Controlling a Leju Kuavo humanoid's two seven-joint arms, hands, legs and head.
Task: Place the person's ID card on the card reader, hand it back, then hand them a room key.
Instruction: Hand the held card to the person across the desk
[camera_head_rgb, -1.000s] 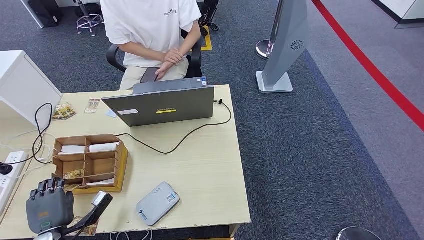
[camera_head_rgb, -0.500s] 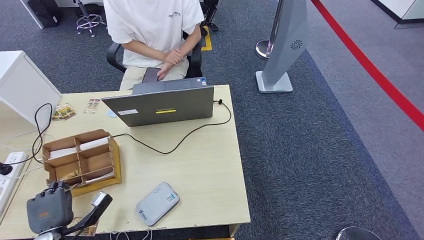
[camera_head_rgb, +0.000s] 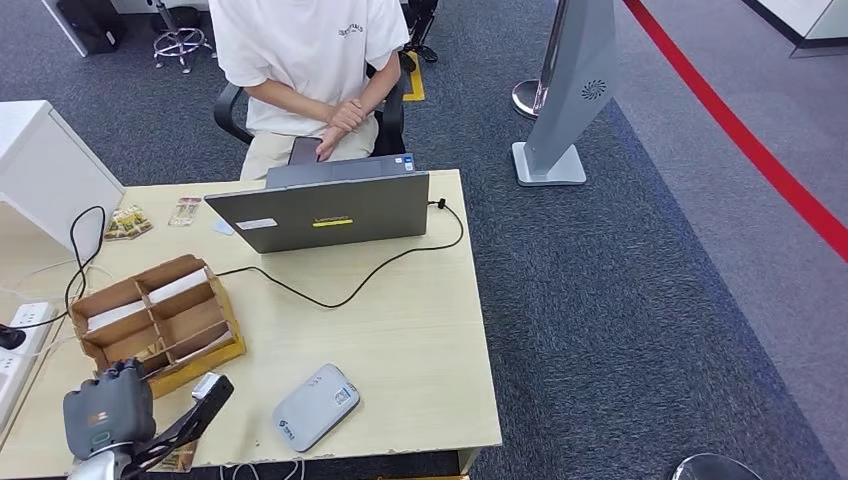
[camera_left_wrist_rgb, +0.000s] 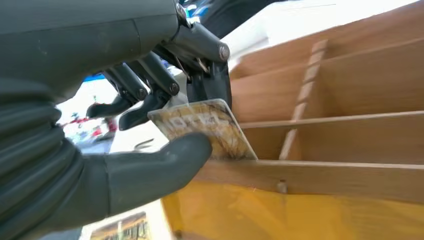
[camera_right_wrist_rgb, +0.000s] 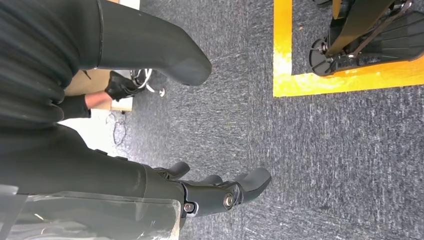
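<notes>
The left hand (camera_left_wrist_rgb: 150, 100) pinches a room key (camera_left_wrist_rgb: 205, 127), a patterned card, between its thumb (camera_left_wrist_rgb: 155, 167) and its dark fingers (camera_left_wrist_rgb: 145, 95). The card is at the near edge of the wooden box (camera_head_rgb: 165, 320), partly over 1 of its slots. The hand sits low at the front left corner of the worktop (camera_head_rgb: 400, 340).

In the last second the box has turned and slid back toward the wall side, and the hand has stayed closed on the card. I think the pull dragged the box along, so the key is being taken out now and the handing over comes next.

The right hand (camera_right_wrist_rgb: 215, 192) hangs down over the grey carpet with its fingers apart and nothing in it.

The card reader (camera_head_rgb: 316, 406) lies just right of the left hand. Farther back, a black cable (camera_head_rgb: 350, 285) runs across the worktop to a grey laptop (camera_head_rgb: 320, 212). The person (camera_head_rgb: 310, 60) sits behind it, so the laptop stands between the hand and them. The key must go over or around it.
</notes>
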